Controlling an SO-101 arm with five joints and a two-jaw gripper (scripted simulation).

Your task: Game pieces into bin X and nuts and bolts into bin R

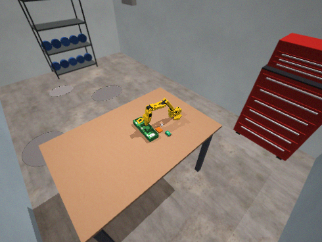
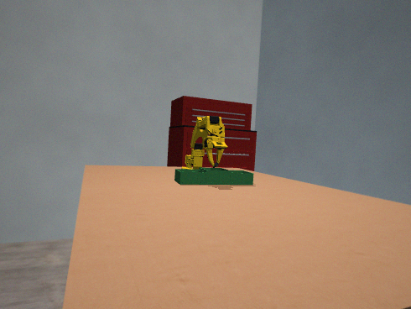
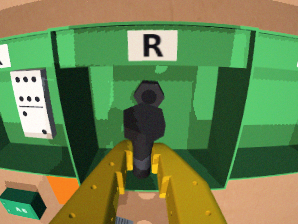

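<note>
My gripper (image 3: 141, 163) (image 1: 143, 122) (image 2: 211, 164) is shut on a dark bolt (image 3: 144, 123). It holds the bolt over the middle compartment of the green bin, the one marked R (image 3: 152, 46). The bolt's hex head points toward the R label. The green bin (image 1: 148, 137) (image 2: 214, 177) (image 3: 266, 83) stands on the table as a row of compartments. A white domino (image 3: 31, 103) lies in the left compartment. In the top and exterior views the arm bends down over the bin.
A small green block (image 3: 21, 203) (image 1: 168, 133) and an orange piece (image 3: 64, 189) (image 1: 159, 129) lie on the table (image 1: 98, 148) beside the bin. A red tool chest (image 1: 286, 95) stands off the table.
</note>
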